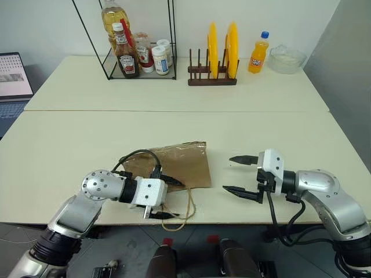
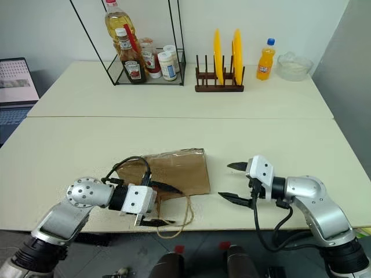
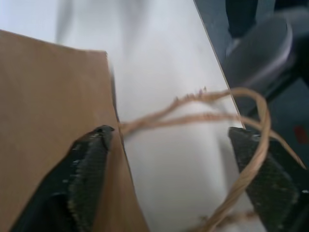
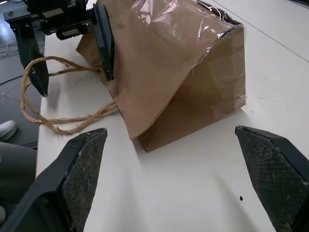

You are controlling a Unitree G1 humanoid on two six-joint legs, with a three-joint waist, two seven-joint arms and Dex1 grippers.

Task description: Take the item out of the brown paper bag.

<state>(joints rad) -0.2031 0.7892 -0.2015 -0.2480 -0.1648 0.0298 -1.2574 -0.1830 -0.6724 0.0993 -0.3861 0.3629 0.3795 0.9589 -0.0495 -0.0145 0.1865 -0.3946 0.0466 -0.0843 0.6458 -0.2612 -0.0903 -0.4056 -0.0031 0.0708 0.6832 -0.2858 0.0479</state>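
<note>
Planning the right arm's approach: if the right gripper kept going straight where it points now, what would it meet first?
Most likely the brown paper bag, its near side wall, lying directly ahead of the open right gripper; only bare table lies between.

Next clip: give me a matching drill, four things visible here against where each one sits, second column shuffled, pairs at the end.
Things:
1. brown paper bag
2. orange soda bottle
3. ketchup bottle
4. yellow plates

Places:
A. inside the black wire rack
B. upright in the wooden rack
C. lying flat at the table's near edge
D. beside the clear bowl at the back

Pairs: 1-C, 2-D, 3-A, 4-B
</note>
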